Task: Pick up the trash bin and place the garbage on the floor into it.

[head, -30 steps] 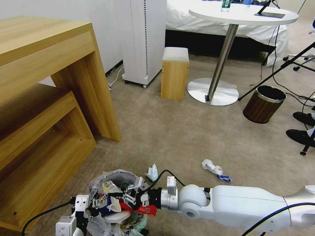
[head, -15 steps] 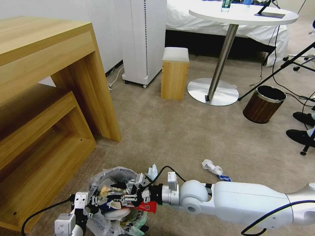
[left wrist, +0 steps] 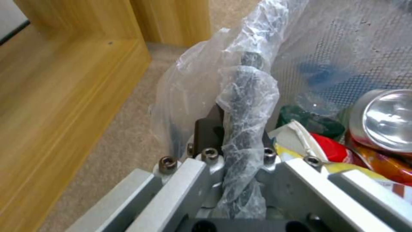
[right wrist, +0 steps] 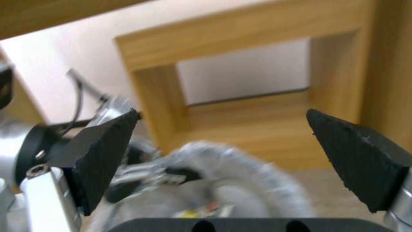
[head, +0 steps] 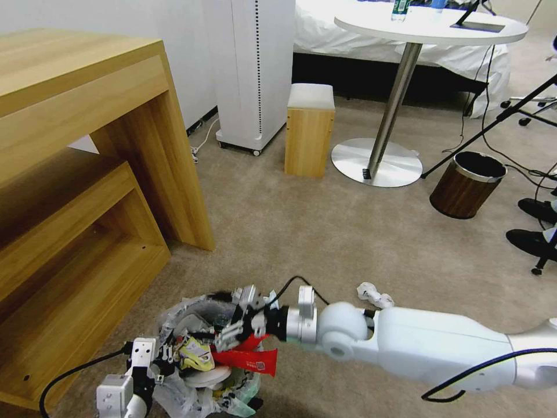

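Note:
The trash bin (head: 174, 316), lined with a crinkly plastic bag and full of litter, is at the bottom of the head view. My left gripper (head: 158, 363) is shut on its bag-wrapped rim (left wrist: 247, 96). My right gripper (head: 225, 316) hovers over the bin's mouth, open and holding nothing, its black pads (right wrist: 107, 141) wide apart. A red wrapper (head: 246, 359) lies across the top of the bin's contents, beside a yellow wrapper (head: 194, 354). A silver can (left wrist: 386, 119) sits inside. Crumpled white paper (head: 374, 295), part of the garbage, lies on the carpet to the right.
A wooden desk with a low shelf (head: 87, 191) stands close on the left. Farther off are a wooden stool (head: 309, 130), a white tower unit (head: 249, 69), a round table's base (head: 377, 162) and a brown wood-grain bin (head: 467, 186). A person's shoes (head: 531, 241) are at the right edge.
My right gripper has opened and let go of the yellow wrapper, which now lies on top of the bin's contents. The gripper has lifted slightly away from it.

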### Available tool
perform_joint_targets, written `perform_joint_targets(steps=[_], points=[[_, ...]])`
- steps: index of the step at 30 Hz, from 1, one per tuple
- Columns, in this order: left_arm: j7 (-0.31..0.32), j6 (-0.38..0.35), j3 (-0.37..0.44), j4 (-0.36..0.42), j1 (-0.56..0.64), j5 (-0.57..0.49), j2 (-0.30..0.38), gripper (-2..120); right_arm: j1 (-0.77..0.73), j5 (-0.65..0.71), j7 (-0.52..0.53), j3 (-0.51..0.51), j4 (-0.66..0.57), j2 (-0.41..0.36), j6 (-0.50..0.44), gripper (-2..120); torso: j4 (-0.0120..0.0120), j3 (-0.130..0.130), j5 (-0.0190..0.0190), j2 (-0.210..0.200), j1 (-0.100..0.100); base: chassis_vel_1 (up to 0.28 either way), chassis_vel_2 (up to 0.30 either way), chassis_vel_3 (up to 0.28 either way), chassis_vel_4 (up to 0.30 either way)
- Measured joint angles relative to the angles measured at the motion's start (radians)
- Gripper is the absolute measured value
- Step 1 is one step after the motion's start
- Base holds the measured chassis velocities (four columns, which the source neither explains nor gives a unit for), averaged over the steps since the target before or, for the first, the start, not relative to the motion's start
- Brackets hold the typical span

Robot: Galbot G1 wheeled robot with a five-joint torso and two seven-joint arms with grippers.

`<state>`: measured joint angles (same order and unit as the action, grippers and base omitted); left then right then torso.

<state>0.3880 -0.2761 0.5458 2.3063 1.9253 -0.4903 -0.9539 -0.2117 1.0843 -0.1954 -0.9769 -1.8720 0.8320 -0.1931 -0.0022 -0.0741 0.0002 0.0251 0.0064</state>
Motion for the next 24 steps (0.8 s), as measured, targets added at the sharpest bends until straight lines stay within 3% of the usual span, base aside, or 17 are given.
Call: perform_joint_targets(steps=[4, 7, 9, 11, 13, 15, 17, 19, 24], points=[[0.0, -0.001, 0.017, -0.007, -0.006, -0.025, 0.014, 0, -0.003, -0.014, 0.026, 0.104, -0.004, -0.048, -0.002, 100, 0.0003, 0.0, -0.0002, 0.0, 0.0, 0.0, 0.0, 0.0, 0.0], [0.005, -0.003, 0.05, -0.002, -0.024, -0.063, 0.038, 0, -0.081, -0.031, 0.117, 0.297, 0.006, -0.107, 0.02, 100, -0.0001, 0.0, -0.0002, 0.0, 0.0, 0.0, 0.0, 0.0, 0.0], [0.006, -0.006, 0.057, 0.007, -0.025, -0.069, 0.04, 0, -0.108, -0.038, 0.139, 0.345, 0.01, -0.119, 0.025, 100, 0.0, 0.0, 0.0, 0.0, 0.0, 0.0, 0.0, 0.0, 0.0], [0.003, -0.017, 0.073, 0.028, -0.023, -0.085, 0.038, 0, -0.222, -0.063, 0.204, 0.513, 0.016, -0.163, 0.047, 100, 0.0001, 0.0, 0.0002, 0.0, 0.0, 0.0, 0.0, 0.0, 0.0], [0.003, -0.02, 0.076, 0.029, -0.022, -0.086, 0.037, 0, -0.258, -0.071, 0.217, 0.561, 0.019, -0.175, 0.052, 100, 0.0, 0.0, 0.0001, 0.0, 0.0, 0.0, 0.0, 0.0, 0.0], [0.003, -0.028, 0.09, 0.029, -0.021, -0.092, 0.026, 0, -0.382, -0.12, 0.256, 0.722, 0.035, -0.211, 0.082, 100, -0.0004, 0.0, -0.0002, 0.0, 0.0, 0.0, 0.0, 0.0, 0.0], [0.003, -0.028, 0.095, 0.029, -0.022, -0.094, 0.022, 0, -0.413, -0.135, 0.268, 0.759, 0.04, -0.215, 0.091, 100, -0.0002, 0.0, -0.0003, 0.0, 0.0, 0.0, 0.0, 0.0, 0.0], [0.007, -0.037, 0.111, 0.031, -0.034, -0.116, 0.008, 0, -0.572, -0.209, 0.339, 0.93, 0.051, -0.207, 0.148, 100, 0.0002, 0.0, -0.0001, 0.0, 0.0, 0.0, 0.0, 0.0, 0.0], [0.019, -0.043, 0.128, 0.036, -0.037, -0.128, 0.0, 0, -0.738, -0.297, 0.416, 1.08, 0.067, -0.17, 0.221, 100, -0.0003, 0.0, 0.0006, 0.0, 0.0, 0.0, 0.0, 0.0, 0.0]])
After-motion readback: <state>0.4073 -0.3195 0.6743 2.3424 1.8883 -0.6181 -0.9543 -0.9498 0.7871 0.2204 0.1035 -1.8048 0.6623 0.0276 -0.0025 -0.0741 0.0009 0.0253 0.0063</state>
